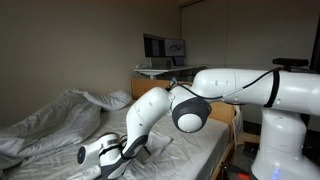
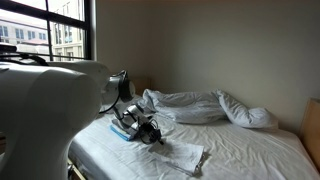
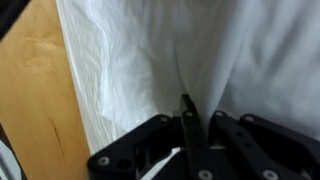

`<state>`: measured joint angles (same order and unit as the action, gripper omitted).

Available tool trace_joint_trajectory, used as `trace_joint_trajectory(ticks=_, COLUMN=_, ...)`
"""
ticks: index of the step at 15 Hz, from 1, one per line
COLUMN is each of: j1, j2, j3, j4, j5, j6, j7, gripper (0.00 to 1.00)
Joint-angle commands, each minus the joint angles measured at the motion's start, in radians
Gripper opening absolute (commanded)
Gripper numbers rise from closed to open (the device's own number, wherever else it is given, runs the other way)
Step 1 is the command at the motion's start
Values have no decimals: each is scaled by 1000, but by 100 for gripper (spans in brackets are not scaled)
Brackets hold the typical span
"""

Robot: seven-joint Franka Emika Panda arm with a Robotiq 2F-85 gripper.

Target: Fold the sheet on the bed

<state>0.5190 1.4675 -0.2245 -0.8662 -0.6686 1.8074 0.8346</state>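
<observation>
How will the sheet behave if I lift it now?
Probably floppy: the sheet lies wrinkled, so expect it to drape from the gripper. Likely light, being thin. A crease runs from the shut jaws, so it may bunch.

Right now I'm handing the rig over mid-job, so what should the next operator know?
Tool: shut, low on the bed, apparently pinching an edge of the sheet.
Sheet: flat and wrinkled near the bed's side edge, apart from the duvet.
Done: the grasp only; no fold visible yet.
Left: probably lift the pinched edge across, lay it down, release.
</observation>
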Motion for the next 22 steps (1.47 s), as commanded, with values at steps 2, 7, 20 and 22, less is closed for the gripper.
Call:
trace_joint_trajectory(ticks=2, j1=7, j2=-49, j3=0, j4=-29, j5=-6, j6=8, j7=-9, gripper=10)
trace_joint_trajectory(ticks=7, j1=-5, j2=-40, j3=6, j4=5, j5=7, j6=-37, j7=-53, gripper=11)
trace_joint_trajectory(ticks=20, j1=-219, j2=-5, j3=41, j4=70, j5=73, j6=-49, j7=-300, gripper=10)
trace_joint_trajectory(ticks=22, j1=-256, j2=-7, j3=41, j4=83, j5=75, j6=-46, j7=-327, gripper=10)
